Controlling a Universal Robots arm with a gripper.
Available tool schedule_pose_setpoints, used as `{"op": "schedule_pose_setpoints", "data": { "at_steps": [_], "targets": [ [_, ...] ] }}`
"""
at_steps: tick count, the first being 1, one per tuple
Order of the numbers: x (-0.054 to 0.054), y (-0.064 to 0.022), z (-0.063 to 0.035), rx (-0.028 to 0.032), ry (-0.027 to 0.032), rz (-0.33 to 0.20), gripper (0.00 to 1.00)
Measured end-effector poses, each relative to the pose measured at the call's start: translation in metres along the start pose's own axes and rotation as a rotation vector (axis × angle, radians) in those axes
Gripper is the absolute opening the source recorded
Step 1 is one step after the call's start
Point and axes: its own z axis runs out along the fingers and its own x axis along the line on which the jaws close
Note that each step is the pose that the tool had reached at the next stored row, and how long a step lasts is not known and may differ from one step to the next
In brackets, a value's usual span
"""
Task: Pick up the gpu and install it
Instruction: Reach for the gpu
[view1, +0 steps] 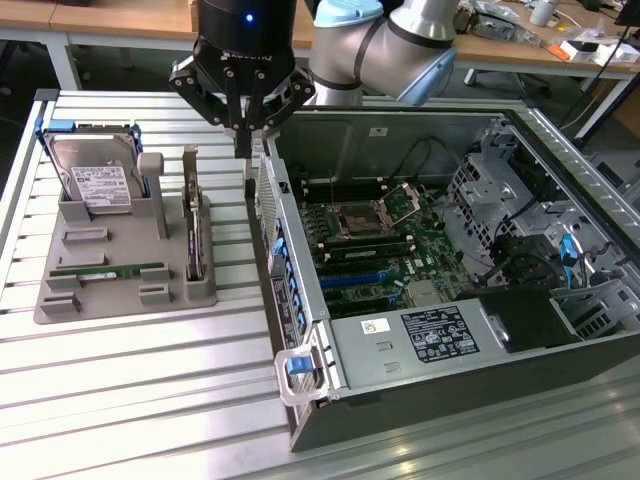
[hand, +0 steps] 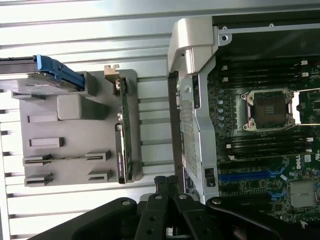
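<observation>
The gpu (view1: 193, 228) stands on its long edge in a slot at the exterior view's right side of the grey holder tray (view1: 115, 305), its silver bracket at the far end. From the wrist it is a thin dark card (hand: 125, 137) seen edge-on. My gripper (view1: 243, 150) hangs above the gap between the tray and the open computer case (view1: 310, 330). Its black fingers (hand: 161, 183) are pressed together and hold nothing. The gpu lies a short way off toward the exterior view's left, lower than the fingertips.
A silver hard drive (view1: 95, 180) with a white label leans in the tray's far corner, and a green memory stick (view1: 108, 270) lies in a near slot. Inside the case, the motherboard (view1: 380, 250) shows blue slots (view1: 365, 275) and the processor socket (view1: 365, 215). Desks stand behind.
</observation>
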Motion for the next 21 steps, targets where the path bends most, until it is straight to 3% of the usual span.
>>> {"op": "schedule_pose_setpoints", "data": {
  "at_steps": [14, 21],
  "targets": [
    [0.016, -0.0013, -0.0004, -0.0001, 0.0000, 0.000, 0.11],
    [0.030, -0.0023, -0.0008, -0.0001, 0.0000, 0.000, 0.11]
  ]
}}
